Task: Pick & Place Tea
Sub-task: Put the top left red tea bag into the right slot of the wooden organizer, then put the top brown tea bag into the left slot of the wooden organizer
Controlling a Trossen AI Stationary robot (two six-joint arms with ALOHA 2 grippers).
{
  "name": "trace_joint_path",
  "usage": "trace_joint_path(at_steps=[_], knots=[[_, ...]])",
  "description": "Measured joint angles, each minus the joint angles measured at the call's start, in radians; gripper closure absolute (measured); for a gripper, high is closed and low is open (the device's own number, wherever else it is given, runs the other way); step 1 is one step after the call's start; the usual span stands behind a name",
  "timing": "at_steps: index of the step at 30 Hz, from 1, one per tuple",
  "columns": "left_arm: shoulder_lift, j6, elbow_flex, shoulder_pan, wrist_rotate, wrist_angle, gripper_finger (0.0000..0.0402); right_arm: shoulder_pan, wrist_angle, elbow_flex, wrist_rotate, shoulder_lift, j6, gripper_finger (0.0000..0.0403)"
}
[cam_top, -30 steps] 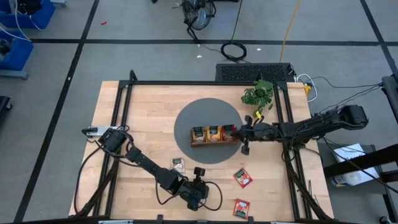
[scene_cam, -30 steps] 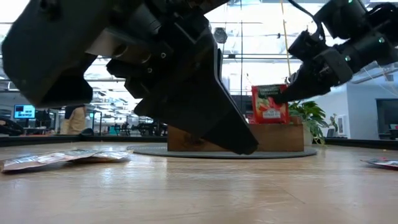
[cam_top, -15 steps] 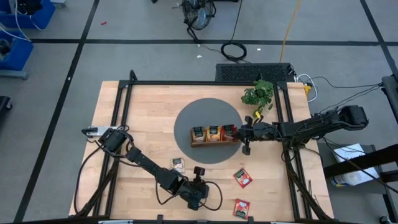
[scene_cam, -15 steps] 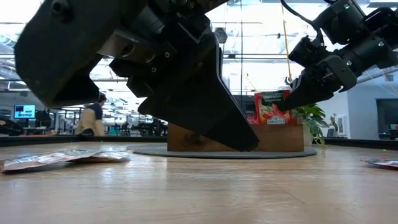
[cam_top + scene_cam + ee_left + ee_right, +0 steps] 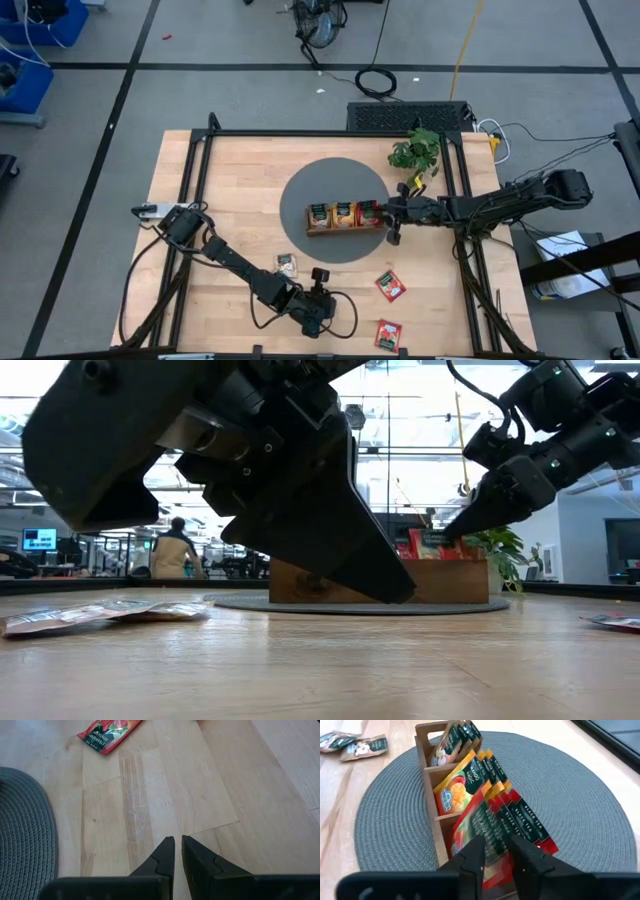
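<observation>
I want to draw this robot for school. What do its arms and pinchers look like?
Both arms are dark, nearly black, built from chunky jointed pieces with black cables looping along them. The left gripper ends in two narrow, pointed black fingers. The right gripper has two blocky dark fingers; the low view shows it tapering like a wedge, with tiny green lights on the wrist above.

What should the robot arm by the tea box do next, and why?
Probably lift the right gripper straight up and away. Its fingers are parted, and the red sachet already sits in the end compartment of the wooden tray. Two more red sachets lie on the table.
</observation>
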Motion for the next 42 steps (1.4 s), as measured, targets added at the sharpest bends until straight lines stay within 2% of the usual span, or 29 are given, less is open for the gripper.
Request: trace_joint_path(at_steps=[6,12,15,18,21,23,26,32,37,40,42], knots=[[0.0,0.0,0.0,0.0,0.0,0.0,0.036,0.002,-0.01,0.0,-0.001,0.0,-0.021,0.0284],[0.0,0.012,0.001,-0.003,0.001,-0.011,0.036,0.008,0.117,0.007,-0.001,-0.004,-0.128,0.0254],[-0.042,0.013,0.001,-0.017,0.001,-0.111,0.036,0.039,0.148,0.041,-0.001,-0.027,-0.192,0.0248],[-0.131,-0.087,0.001,-0.042,0.002,-0.253,0.036,0.096,0.148,0.078,-0.001,-0.045,-0.184,0.0249],[-0.22,-0.27,0.002,-0.079,0.001,-0.402,0.036,0.18,0.153,0.093,-0.029,-0.037,-0.151,0.0258],[-0.261,-0.439,0.002,-0.108,0.001,-0.505,0.036,0.234,0.183,0.093,-0.078,0.002,-0.124,0.0269],[-0.275,-0.644,0.003,-0.153,-0.002,-0.628,0.036,0.312,0.258,0.093,-0.087,0.093,-0.086,0.0298],[-0.228,-0.947,0.002,-0.231,-0.03,-0.786,0.036,0.411,0.537,0.112,-0.084,0.372,-0.097,0.0389],[-0.156,-1.031,0.002,-0.241,0.002,-0.849,0.036,0.429,0.599,0.21,-0.083,0.561,-0.1,0.0386],[-0.106,-1.03,0.001,-0.223,0.063,-0.86,0.036,0.428,0.596,0.263,-0.09,0.646,-0.096,0.0384],[-0.087,-1.012,0.001,-0.21,0.073,-0.857,0.036,0.428,0.597,0.291,-0.129,0.69,-0.086,0.0383]])
